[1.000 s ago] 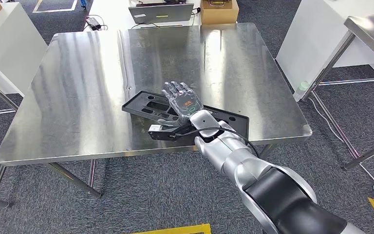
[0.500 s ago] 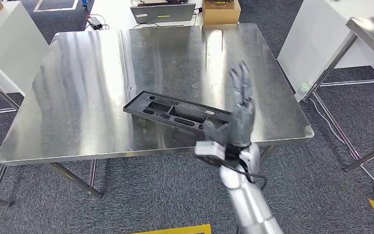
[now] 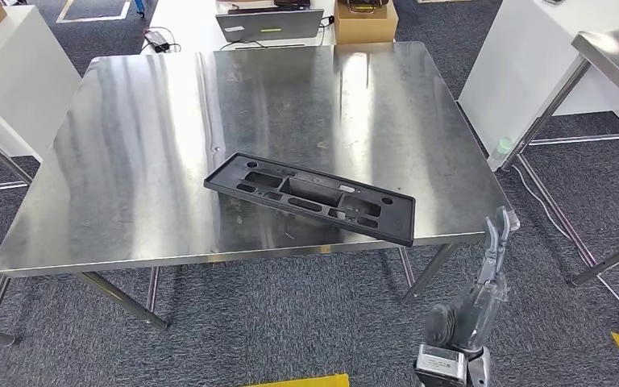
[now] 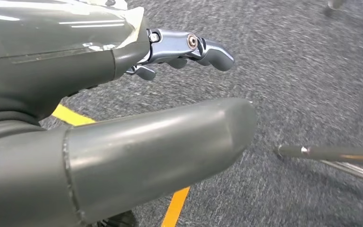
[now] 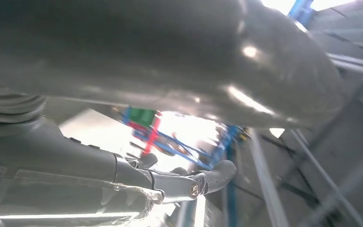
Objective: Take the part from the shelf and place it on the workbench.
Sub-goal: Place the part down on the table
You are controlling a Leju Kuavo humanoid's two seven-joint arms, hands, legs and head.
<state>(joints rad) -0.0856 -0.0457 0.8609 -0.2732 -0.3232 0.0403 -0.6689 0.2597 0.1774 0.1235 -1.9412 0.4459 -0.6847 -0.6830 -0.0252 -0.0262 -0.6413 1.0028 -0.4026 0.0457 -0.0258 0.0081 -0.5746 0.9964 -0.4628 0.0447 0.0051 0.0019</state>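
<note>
flat black slotted part (image 3: 310, 197) | brushed steel workbench (image 3: 129, 145) | right hand (image 3: 488, 270) fingers straight, empty

high head view; close wrist views

R hand (image 3: 483, 282) raised, fingers (image 3: 496, 234) straight, apart; L hand (image 4: 123, 94) empty.
</note>
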